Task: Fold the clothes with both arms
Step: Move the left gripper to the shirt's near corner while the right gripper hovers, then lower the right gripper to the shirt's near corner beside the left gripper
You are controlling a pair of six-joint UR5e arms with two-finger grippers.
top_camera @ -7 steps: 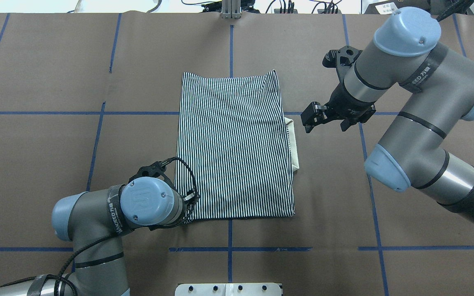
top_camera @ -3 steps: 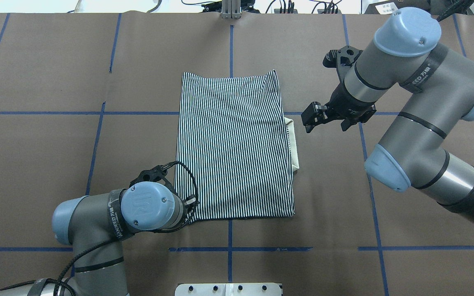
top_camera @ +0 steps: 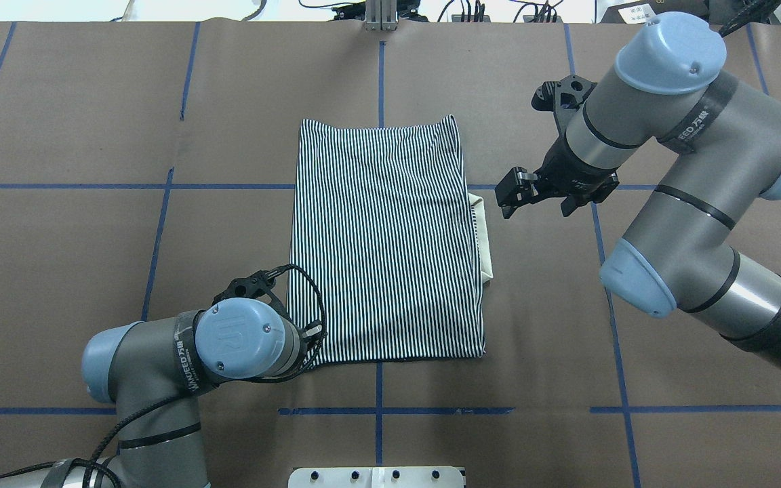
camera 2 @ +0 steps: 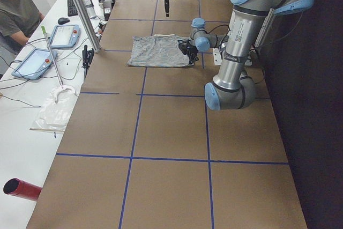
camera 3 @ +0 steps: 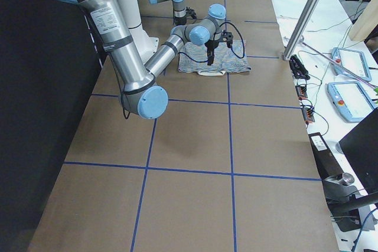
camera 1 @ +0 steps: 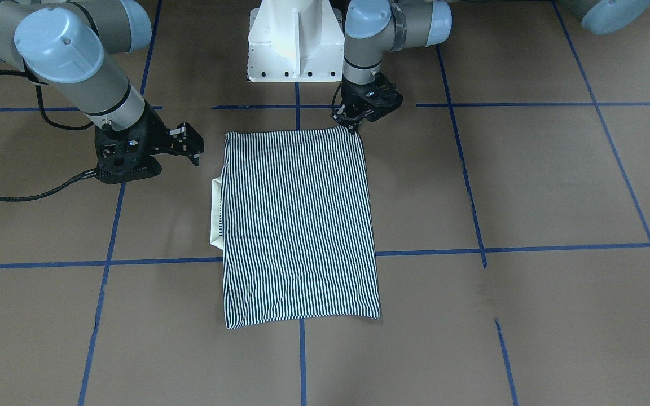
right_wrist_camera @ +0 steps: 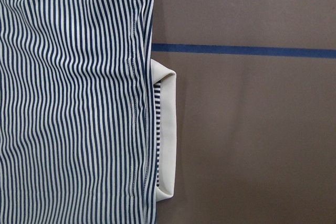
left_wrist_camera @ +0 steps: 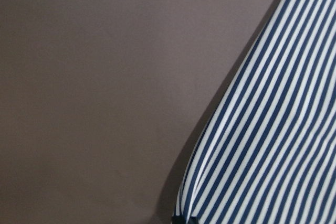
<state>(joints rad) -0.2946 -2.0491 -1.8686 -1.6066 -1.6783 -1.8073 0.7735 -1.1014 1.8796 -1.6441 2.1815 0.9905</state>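
The striped polo shirt (top_camera: 384, 237) lies flat on the table, folded into a tall rectangle. Its cream collar (top_camera: 487, 237) sticks out on the robot's right side. My left gripper (camera 1: 354, 125) is low at the shirt's near left corner, fingers drawn to a point and shut on the cloth edge. The left wrist view shows that striped edge (left_wrist_camera: 273, 129) slightly raised. In the overhead view the wrist hides this gripper. My right gripper (top_camera: 506, 196) is open and empty, hovering just right of the collar (right_wrist_camera: 167, 135). It also shows in the front view (camera 1: 192, 145).
The brown table cover (top_camera: 92, 237) carries a grid of blue tape lines. The white pedestal base (camera 1: 294, 39) stands at the near edge. A side bench with tablets (camera 2: 64, 36) and an operator (camera 2: 16, 14) lies beyond the far edge.
My left arm has risen slightly and its gripper has closed. The shirt and the right arm have not moved.
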